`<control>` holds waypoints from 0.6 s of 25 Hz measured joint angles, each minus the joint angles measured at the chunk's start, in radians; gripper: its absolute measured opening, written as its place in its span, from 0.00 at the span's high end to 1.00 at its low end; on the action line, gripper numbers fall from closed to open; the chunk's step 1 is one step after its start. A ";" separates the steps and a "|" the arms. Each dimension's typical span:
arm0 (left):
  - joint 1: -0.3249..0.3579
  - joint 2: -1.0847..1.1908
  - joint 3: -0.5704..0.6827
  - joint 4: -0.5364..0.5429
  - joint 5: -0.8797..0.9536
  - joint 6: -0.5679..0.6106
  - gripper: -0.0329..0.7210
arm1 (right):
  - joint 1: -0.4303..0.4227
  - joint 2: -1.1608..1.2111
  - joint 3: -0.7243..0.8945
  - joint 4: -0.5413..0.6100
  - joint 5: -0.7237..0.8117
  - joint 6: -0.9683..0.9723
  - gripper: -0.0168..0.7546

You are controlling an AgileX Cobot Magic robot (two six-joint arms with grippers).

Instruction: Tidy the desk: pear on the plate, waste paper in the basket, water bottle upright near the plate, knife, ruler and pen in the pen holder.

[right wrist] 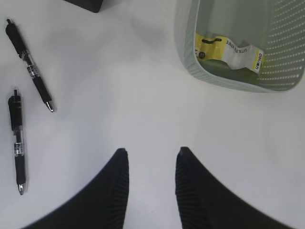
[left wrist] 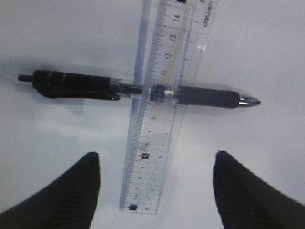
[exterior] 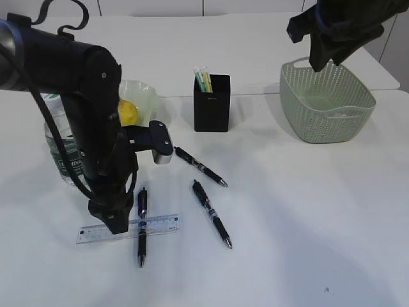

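Note:
The clear ruler [exterior: 128, 228] [left wrist: 157, 119] lies flat on the desk [exterior: 307, 211], crossed by a black pen [exterior: 142, 225] [left wrist: 133, 89]. My left gripper [exterior: 115, 224] [left wrist: 155, 155] hangs open just over the ruler's end, one finger on each side, touching nothing. High above the desk in front of the basket [exterior: 326, 102] [right wrist: 190, 67], my right gripper [exterior: 326, 45] [right wrist: 151, 151] is open and empty. The waste paper [right wrist: 228, 50] lies in the basket. The pear [exterior: 128, 112] sits on the plate [exterior: 144, 96]. The water bottle [exterior: 61, 147] stands upright behind the left arm. The knife is hidden.
The pen holder [exterior: 211, 102] stands at centre back with pale green and yellow sticks in it. Two more black pens [exterior: 200, 166] [exterior: 212, 213] lie loose in front of it, seen also in the right wrist view as pens [right wrist: 29, 64] [right wrist: 16, 138].

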 joint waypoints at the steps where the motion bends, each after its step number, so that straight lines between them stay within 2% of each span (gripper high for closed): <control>1: 0.000 0.005 0.000 0.000 0.000 0.000 0.26 | 0.000 0.000 0.000 0.000 0.000 0.000 0.62; 15: 0.000 0.051 0.000 0.000 -0.029 0.002 0.26 | 0.000 0.000 0.000 0.000 0.000 0.000 0.62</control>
